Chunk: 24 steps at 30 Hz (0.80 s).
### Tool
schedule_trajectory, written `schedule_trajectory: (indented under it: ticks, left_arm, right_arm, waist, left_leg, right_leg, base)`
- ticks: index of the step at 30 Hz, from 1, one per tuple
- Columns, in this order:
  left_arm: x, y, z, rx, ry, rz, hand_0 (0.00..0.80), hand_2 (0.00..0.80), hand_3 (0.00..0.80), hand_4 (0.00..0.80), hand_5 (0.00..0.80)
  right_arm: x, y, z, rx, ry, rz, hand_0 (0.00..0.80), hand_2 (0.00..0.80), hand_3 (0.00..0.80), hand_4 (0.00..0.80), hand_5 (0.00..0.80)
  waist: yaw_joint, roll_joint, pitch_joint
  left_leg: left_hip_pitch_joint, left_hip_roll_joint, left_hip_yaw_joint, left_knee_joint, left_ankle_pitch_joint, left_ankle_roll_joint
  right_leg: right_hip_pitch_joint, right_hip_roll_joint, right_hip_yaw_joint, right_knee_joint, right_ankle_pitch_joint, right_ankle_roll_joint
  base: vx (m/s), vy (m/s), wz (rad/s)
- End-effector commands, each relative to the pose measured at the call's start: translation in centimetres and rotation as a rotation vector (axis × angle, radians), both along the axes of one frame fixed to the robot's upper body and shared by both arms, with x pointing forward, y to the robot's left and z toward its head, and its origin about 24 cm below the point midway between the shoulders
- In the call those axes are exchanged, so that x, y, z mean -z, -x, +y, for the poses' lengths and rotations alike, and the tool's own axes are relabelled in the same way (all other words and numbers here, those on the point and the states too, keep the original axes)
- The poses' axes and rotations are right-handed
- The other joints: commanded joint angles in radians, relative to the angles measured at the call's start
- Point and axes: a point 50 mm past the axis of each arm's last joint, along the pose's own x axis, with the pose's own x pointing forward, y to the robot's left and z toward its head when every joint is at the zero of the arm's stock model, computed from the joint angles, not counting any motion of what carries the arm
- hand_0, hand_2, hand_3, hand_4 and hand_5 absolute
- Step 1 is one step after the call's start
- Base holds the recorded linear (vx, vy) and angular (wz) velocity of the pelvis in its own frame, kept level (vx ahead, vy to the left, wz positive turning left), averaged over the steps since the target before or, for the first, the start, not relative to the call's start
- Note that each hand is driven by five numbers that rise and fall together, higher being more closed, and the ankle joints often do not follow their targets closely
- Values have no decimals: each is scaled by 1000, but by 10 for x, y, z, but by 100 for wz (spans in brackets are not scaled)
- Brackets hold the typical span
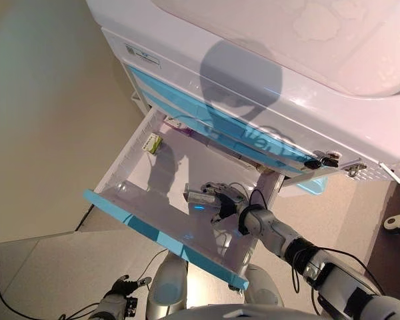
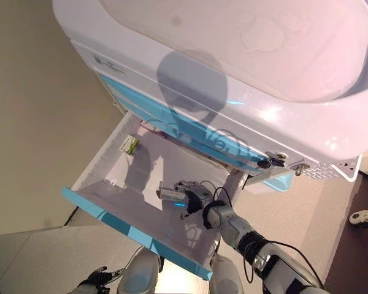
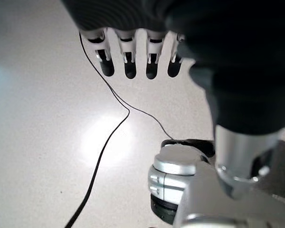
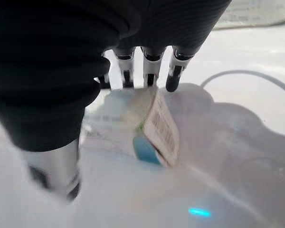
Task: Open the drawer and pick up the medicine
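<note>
Drawer (image 1: 130, 175) pulled open, centre frame. Right hand (image 1: 221, 201) inside, fingers starting to close on medicine box (image 4: 157, 128). Grip not closed yet: box may slip or catch drawer wall on lift-out. Left hand (image 3: 133, 59) lower left, fingers straight, idle.

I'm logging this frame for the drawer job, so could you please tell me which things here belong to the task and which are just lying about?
Part of the job:
- open drawer, pulled out of the cabinet
- medicine box, in the drawer with the right hand starting to close round it

Just lying about:
- small green box in the drawer's far corner
- white cabinet
- left hand, idle above the floor
</note>
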Motion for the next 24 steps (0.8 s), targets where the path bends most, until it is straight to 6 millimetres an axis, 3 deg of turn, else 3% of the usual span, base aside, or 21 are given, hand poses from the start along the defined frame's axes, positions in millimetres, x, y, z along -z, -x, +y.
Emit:
schedule_trajectory:
  ticks: [1,6,8,9,12,20,24]
  left_arm:
    - [3,3,-4,-15,-2,30,0,0,0,0,0]
    - [3,2,-5,-7,-3,28,0,0,0,0,0]
    - [3,1,-7,-3,0,23,0,0,0,0,0]
    - [3,1,-7,-5,1,22,0,0,0,0,0]
    - [3,-1,-9,-3,3,18,0,0,0,0,0]
    - [4,0,-10,3,2,28,0,0,0,0,0]
    - [4,1,-9,-4,-6,35,0,0,0,0,0]
  right_arm:
    - [19,17,14,-70,64,50,627,627,627,627,627]
    - [23,16,16,-76,90,49,627,627,627,627,627]
    - [25,16,17,-70,94,49,678,678,678,678,678]
    - [25,15,17,-73,94,48,753,753,753,753,753]
    - [23,14,19,-70,86,41,800,800,800,800,800]
    - [21,10,17,-57,78,19,800,800,800,800,800]
    - [7,8,26,-76,10,-2,800,800,800,800,800]
  waist:
    - [1,-14,2]
    - [5,-13,1]
    - [6,-12,2]
    - [6,-10,2]
    - [5,-7,4]
    - [8,-2,-3]
    - [6,-8,-12]
  left_leg:
    - [-32,-44,-30,29,-28,12]
    - [-31,-44,-31,26,-30,15]
    - [-28,-44,-29,23,-31,17]
    - [-28,-43,-29,22,-31,17]
    - [-27,-44,-29,17,-29,17]
    - [-25,-45,-40,-2,-23,17]
    - [-14,-45,-41,-8,-25,20]
  right_leg:
    - [-82,-11,1,13,63,10]
    - [-85,-12,6,17,62,12]
    - [-87,-13,7,21,61,12]
    - [-88,-13,7,22,60,12]
    - [-90,-14,9,26,56,11]
    - [-96,-17,1,35,49,12]
    - [-94,-21,0,44,44,12]
  base:
    - [13,-3,9]
    - [15,0,7]
    - [0,0,0]
    - [0,0,0]
    - [0,0,0]
    - [13,-2,0]
    - [30,-4,1]
